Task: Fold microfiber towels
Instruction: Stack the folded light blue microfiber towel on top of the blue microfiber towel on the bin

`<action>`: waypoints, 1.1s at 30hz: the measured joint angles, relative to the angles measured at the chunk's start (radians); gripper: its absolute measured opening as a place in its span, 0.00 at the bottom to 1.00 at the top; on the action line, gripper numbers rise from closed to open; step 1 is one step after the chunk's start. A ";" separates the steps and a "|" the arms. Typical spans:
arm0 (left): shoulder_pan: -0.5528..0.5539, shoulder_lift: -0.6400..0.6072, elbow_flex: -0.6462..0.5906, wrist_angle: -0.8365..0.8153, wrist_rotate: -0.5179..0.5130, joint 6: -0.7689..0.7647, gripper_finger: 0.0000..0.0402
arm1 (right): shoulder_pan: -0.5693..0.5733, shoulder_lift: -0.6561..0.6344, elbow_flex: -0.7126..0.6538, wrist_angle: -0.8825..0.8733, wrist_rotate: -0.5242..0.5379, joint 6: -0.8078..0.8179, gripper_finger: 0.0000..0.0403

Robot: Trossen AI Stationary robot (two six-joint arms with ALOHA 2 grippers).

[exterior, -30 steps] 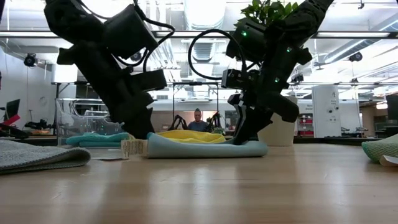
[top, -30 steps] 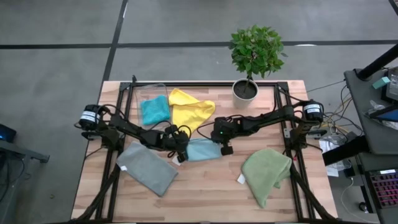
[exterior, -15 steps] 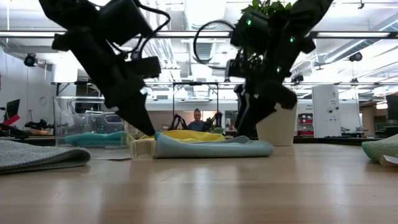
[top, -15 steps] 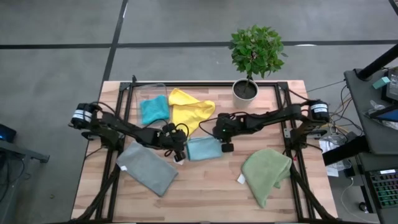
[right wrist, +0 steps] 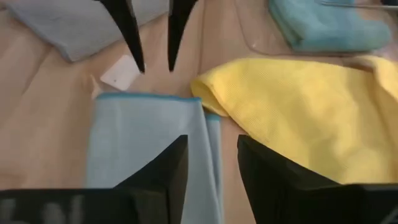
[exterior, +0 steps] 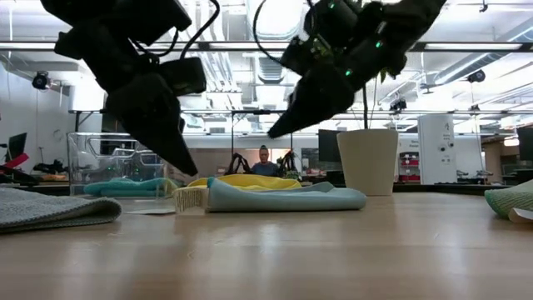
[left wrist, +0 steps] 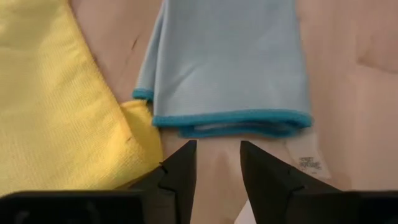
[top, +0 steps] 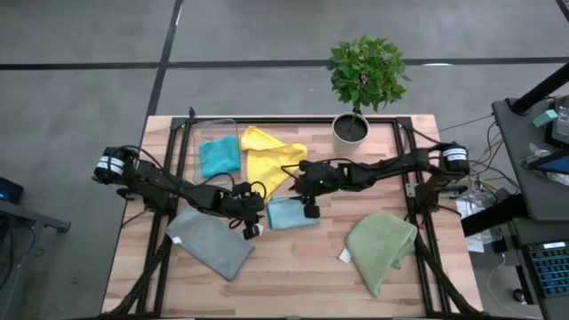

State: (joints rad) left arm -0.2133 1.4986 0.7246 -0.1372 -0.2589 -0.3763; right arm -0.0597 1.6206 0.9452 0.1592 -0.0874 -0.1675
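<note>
We have both claws lifted clear of the light blue towel (top: pixel 292 213), which lies folded flat mid-tabletop (top: pixel 302 267), touching the yellow towel (top: pixel 271 160). Our left claw (left wrist: pixel 214 168) and right claw (right wrist: pixel 208 165) stand partly open, holding nothing. This fold looks finished to us. Next we judge more work on the light blue towel is due: both claws go back to it, and the yellow one stays untouched.

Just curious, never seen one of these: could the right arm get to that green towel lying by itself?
Probably yes. The olive green towel lies on bare wood on the right arm's own side, with nothing on or around it, and the right hand hovers open and empty above the folded light blue towel nearby.
</note>
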 joint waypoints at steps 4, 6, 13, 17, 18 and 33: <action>-0.010 0.000 0.007 -0.001 0.000 -0.002 0.23 | 0.000 0.097 0.062 0.031 0.000 0.008 0.29; -0.013 0.000 0.013 0.005 0.000 0.002 0.22 | 0.000 0.145 0.101 0.032 0.000 -0.008 0.28; -0.018 0.015 -0.002 0.004 0.000 -0.011 0.20 | -0.003 0.281 0.219 -0.014 -0.002 -0.067 0.25; -0.018 0.059 -0.010 0.076 0.000 -0.007 0.20 | -0.018 0.330 0.252 -0.033 -0.066 -0.066 0.22; -0.018 0.072 -0.010 0.090 0.000 -0.007 0.20 | -0.021 0.341 0.256 -0.036 -0.081 -0.061 0.21; -0.018 0.199 -0.006 0.241 -0.033 0.020 0.20 | -0.044 0.356 0.257 -0.039 -0.160 -0.060 0.02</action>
State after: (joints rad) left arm -0.2310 1.6980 0.7189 0.1036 -0.2916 -0.3561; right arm -0.1036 1.9766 1.2018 0.1204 -0.2473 -0.2273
